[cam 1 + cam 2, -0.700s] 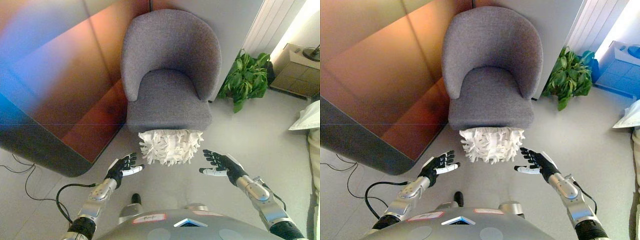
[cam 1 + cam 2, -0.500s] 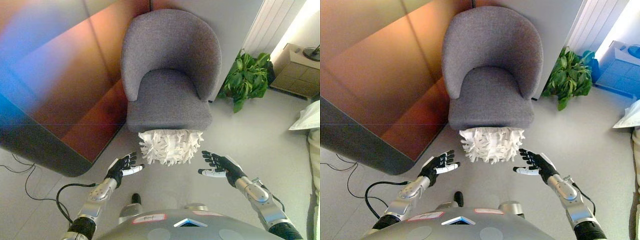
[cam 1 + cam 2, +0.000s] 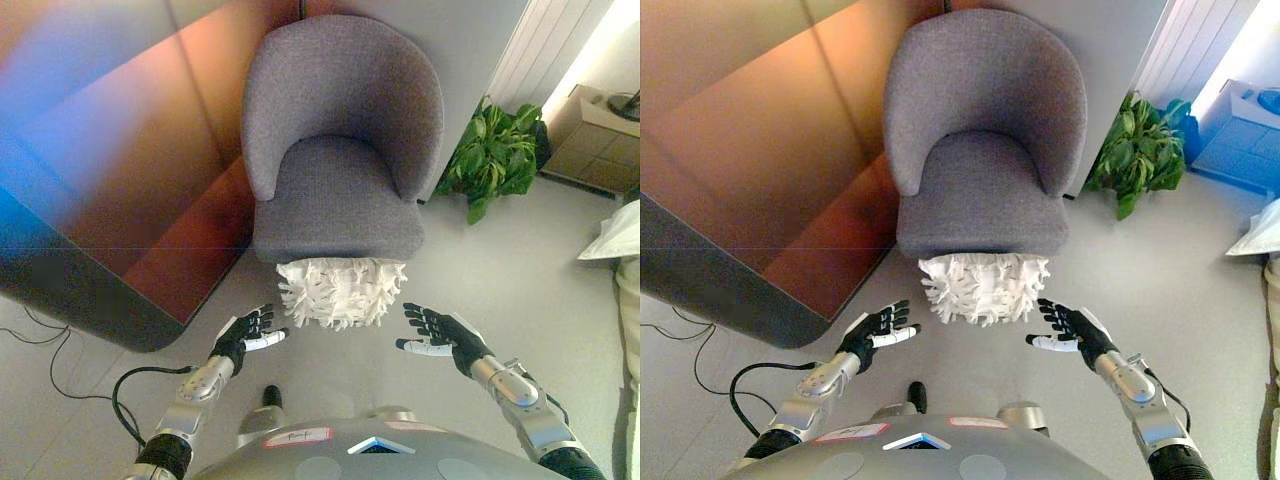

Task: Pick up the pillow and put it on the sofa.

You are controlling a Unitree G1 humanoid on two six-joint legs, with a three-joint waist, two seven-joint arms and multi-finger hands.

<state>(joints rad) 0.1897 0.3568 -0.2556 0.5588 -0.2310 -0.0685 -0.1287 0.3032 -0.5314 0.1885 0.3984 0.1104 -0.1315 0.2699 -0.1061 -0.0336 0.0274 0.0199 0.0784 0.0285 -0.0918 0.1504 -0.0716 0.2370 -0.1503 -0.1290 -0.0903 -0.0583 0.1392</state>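
Note:
A white shaggy pillow [image 3: 340, 292] lies on the floor against the front of a grey upholstered armchair [image 3: 338, 150]. My left hand [image 3: 246, 334] is open, low and to the left of the pillow, not touching it. My right hand [image 3: 441, 333] is open, low and to the right of the pillow, also apart from it. The armchair's seat [image 3: 980, 190] holds nothing. The pillow also shows in the right eye view [image 3: 983, 286], between my two hands [image 3: 876, 331] [image 3: 1070, 328].
A brown and grey wall panel [image 3: 110, 180] runs along the left. A green potted plant [image 3: 495, 155] stands right of the armchair. A small beige cabinet [image 3: 590, 135] is at the far right. A white object [image 3: 615, 235] shows at the right edge.
My right hand has drifted slightly down and to the left, a little nearer the pillow. The left hand and the pillow have not moved.

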